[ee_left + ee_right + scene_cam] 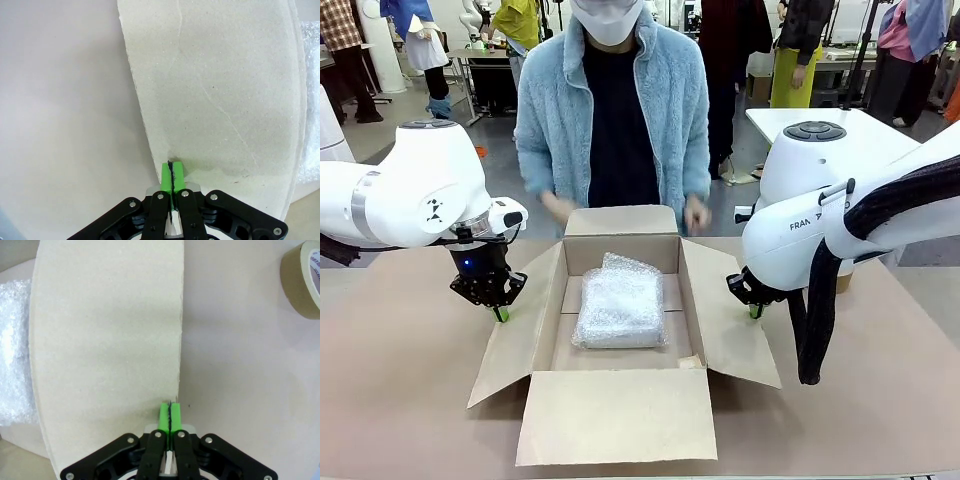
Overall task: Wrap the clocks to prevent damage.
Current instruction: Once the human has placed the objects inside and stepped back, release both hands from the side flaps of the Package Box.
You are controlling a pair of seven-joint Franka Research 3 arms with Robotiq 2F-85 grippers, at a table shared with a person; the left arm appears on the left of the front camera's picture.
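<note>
Judging by the front view, mostly done with the wrapping. Found at centre frame, flat on the floor of the open brown cardboard box (620, 420): the clocks (620, 310), as one pillow-like rectangular bundle in whitish translucent bubble wrap (nothing of the clocks themselves to be made out through it). Fully covered as far as can be seen; no tape visible on the wrap.

Left to do, probably: closing the box. All four flaps open and splayed outward. Brown tape roll (301, 280) lying well apart from the box on the table (400, 400), upper right of the right wrist view.

Left gripper (502, 314), left of centre, pinched fully together on nothing, green pads tip-down just beside the outer edge of the left flap (520, 320). Right gripper (755, 311), right of centre, likewise clamped together and empty, just beside the right flap (725, 320). Touching the cardboard or not: cannot tell. Person's hands (558, 208) hovering near the far flap (620, 220), upper centre.
</note>
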